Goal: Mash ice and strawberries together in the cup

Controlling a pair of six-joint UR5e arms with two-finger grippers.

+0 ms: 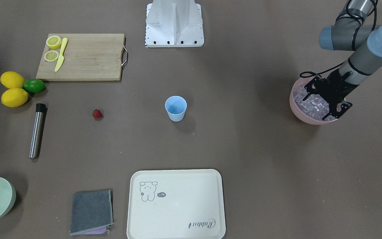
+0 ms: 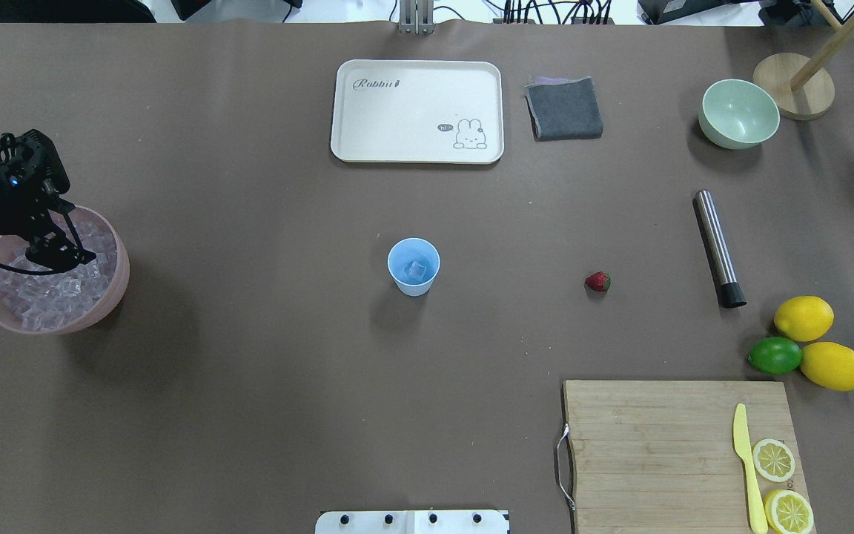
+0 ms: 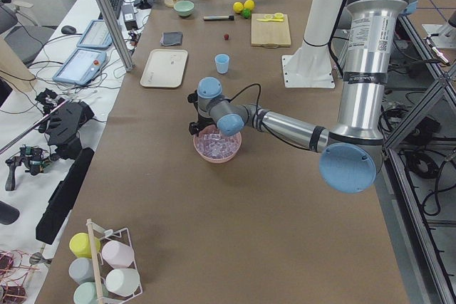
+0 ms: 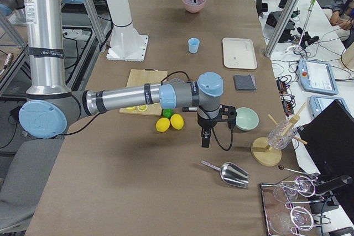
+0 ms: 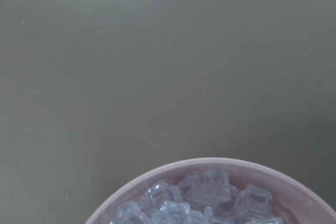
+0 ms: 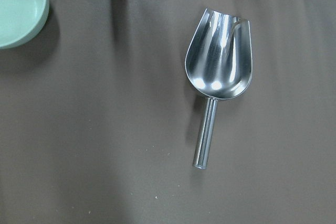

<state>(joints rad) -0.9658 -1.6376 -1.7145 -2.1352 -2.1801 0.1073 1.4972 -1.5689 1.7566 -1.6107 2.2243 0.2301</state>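
Closest to the robot's base lies a rectangular wooden cutting board (image 2: 649, 445) carrying two lemon halves (image 2: 774, 460) and a yellow plastic knife (image 2: 746, 467). At mid-counter the small light-blue plastic cup (image 2: 399, 283) stands upright with one clear ice cube (image 2: 416, 271) inside. The small red strawberry (image 2: 597, 282) lies on the counter well to its right, and a steel cylinder with a black end (image 2: 717, 248) lies beyond that. At the left end, the left pincer (image 1: 322, 105) is spread apart, its fingers above the ice cubes (image 2: 41, 297) heaped in a pink bowl (image 2: 119, 282). Farthest off sit a cream tray (image 2: 416, 111), a folded grey cloth (image 2: 564, 107) and a pale green bowl (image 2: 738, 115). The right pincer (image 4: 205, 139) hangs over a metal scoop (image 6: 219, 72); it is released.
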